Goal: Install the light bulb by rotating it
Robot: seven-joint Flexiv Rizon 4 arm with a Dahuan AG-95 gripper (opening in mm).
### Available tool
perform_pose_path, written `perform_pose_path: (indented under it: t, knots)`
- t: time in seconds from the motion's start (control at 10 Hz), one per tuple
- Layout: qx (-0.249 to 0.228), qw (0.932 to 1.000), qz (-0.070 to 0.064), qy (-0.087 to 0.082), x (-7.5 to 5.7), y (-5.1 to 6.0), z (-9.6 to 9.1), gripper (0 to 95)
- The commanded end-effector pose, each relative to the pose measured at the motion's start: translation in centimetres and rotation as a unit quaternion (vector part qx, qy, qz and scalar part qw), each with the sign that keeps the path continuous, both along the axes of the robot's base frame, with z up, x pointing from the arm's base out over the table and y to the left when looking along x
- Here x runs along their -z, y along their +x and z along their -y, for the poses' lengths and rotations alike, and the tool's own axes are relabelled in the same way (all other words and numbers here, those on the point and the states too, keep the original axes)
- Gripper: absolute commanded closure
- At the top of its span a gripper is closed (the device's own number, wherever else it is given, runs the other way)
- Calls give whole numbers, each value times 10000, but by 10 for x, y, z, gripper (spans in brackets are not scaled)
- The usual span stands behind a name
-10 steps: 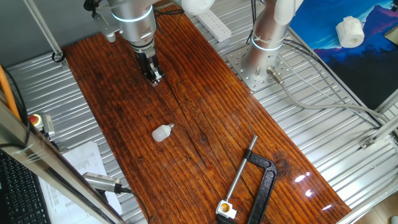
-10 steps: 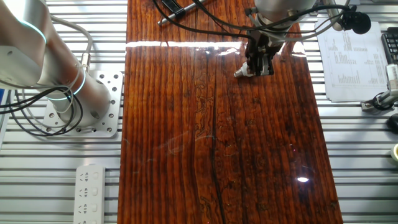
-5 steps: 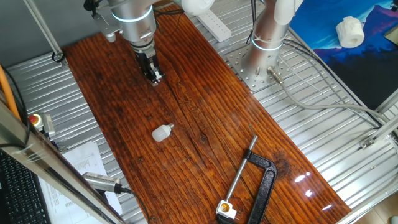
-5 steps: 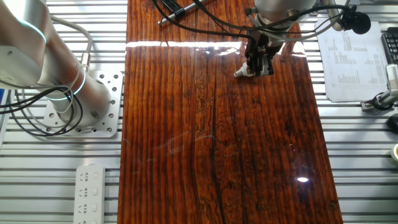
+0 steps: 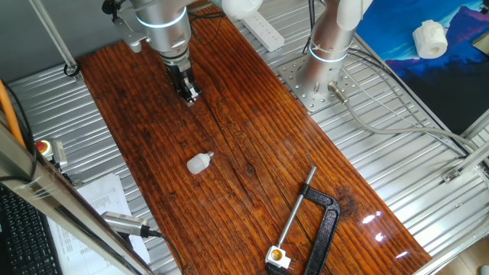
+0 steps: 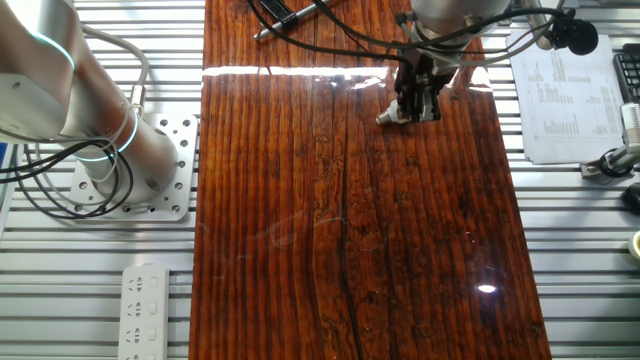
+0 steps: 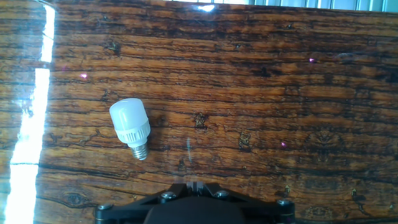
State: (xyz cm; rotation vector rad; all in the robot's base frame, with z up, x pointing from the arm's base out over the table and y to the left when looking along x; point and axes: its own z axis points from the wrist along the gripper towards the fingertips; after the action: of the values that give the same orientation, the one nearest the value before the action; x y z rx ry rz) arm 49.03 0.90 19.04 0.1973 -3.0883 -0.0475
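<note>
Dark wooden bench (image 5: pixel 252 153) carries the light bulb (image 5: pixel 199 163) lying sideways, apart from the tool (image 5: pixel 189 97). Tool's opening: shut. Round bulb may roll if nudged off-centre.

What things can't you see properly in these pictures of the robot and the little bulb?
- The gripper: too small in one fixed view to tell open or shut; in the hand view its fingertips show closed together at the bottom middle.
- The light bulb: missing from the other fixed view, which shows no bulb on the wooden table.
- A socket for the bulb: shows in only one view, at the clamp.
</note>
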Motion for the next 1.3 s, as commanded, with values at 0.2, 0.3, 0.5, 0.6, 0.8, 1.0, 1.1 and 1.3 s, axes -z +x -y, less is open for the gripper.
perform_pose_path:
  t: [0.2, 0.3, 0.5, 0.6, 0.8, 1.0, 1.1, 1.3]
  knots:
    - [12, 10000, -13, -2, 1, 0, -2, 950]
    - [26, 10000, -15, -3, 2, 1, -3, 950]
    - [52, 10000, -29, -12, 3, 2, -6, 950]
    - [85, 9999, -79, -26, 6, 6, -10, 950]
    - [125, 9999, -92, -53, 11, 16, -19, 950]
    - [144, 9998, -103, -60, 18, 33, -27, 950]
    - [128, 9998, -122, -57, 25, 42, -30, 950]
    - [99, 9997, -218, -75, 37, 59, -45, 950]
